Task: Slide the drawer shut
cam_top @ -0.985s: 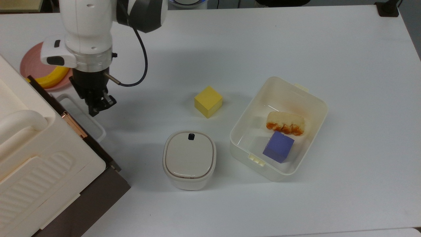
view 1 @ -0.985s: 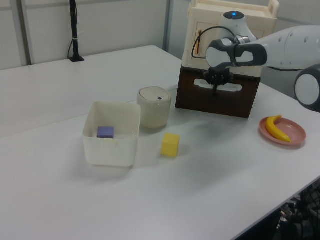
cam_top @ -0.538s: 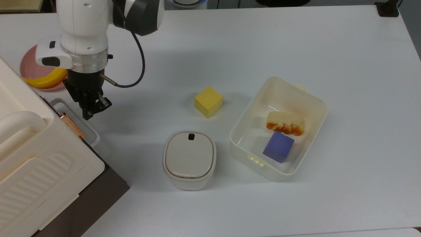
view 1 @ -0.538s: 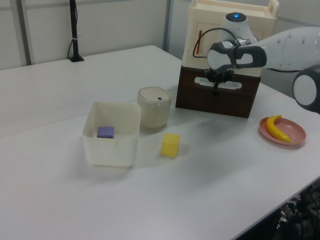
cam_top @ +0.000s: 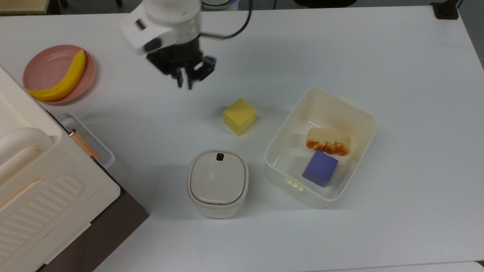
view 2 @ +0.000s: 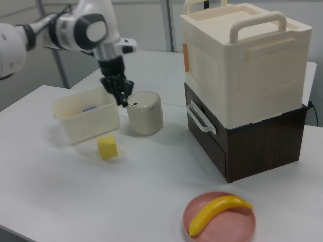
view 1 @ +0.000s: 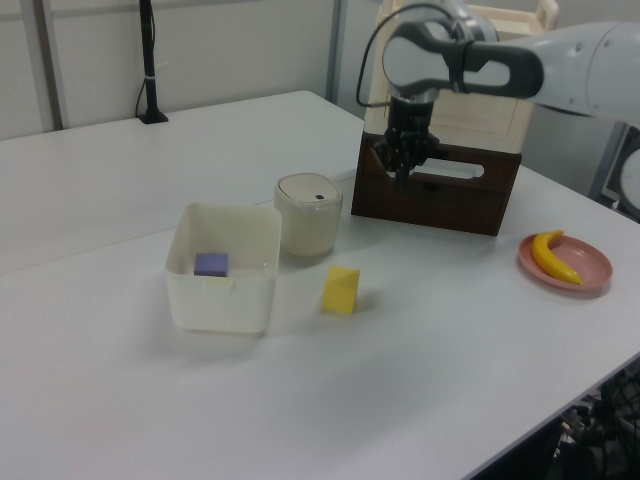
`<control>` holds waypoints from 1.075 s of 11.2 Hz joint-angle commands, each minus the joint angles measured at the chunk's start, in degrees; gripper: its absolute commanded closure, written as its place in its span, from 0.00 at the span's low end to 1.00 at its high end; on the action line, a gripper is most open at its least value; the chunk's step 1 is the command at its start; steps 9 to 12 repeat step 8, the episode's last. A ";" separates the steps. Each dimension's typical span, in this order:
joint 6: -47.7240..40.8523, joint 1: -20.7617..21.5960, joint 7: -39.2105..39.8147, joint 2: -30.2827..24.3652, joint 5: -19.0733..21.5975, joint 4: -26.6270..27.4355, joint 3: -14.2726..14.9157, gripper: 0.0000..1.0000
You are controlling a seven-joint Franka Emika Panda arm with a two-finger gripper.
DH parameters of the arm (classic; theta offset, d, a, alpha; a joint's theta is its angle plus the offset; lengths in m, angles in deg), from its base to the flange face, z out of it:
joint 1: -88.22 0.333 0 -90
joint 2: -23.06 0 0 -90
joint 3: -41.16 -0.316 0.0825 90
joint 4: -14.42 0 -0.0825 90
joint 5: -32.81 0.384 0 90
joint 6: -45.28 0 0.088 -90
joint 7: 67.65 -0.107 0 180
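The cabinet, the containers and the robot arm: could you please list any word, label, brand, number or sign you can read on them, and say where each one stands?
None: no readable text stands on anything here.
The cream cabinet has only moulded ridges, and the drawer front is plain.
The lidded container carries a small dark mark, not lettering.
The white bin, yellow cube, plate and gripper show no writing.

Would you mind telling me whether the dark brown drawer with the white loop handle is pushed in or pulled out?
Pushed in: the dark brown drawer front sits flush with the cabinet's dark base in the right view, only its white loop handle protruding.
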 commanded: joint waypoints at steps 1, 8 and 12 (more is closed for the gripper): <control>-2.98 -0.04 4.59 -5.07 0.96 2.68 -1.99 0.00; -6.23 -0.04 5.39 -5.25 0.34 2.24 -2.78 0.00; -6.23 -0.04 5.39 -5.25 0.34 2.24 -2.78 0.00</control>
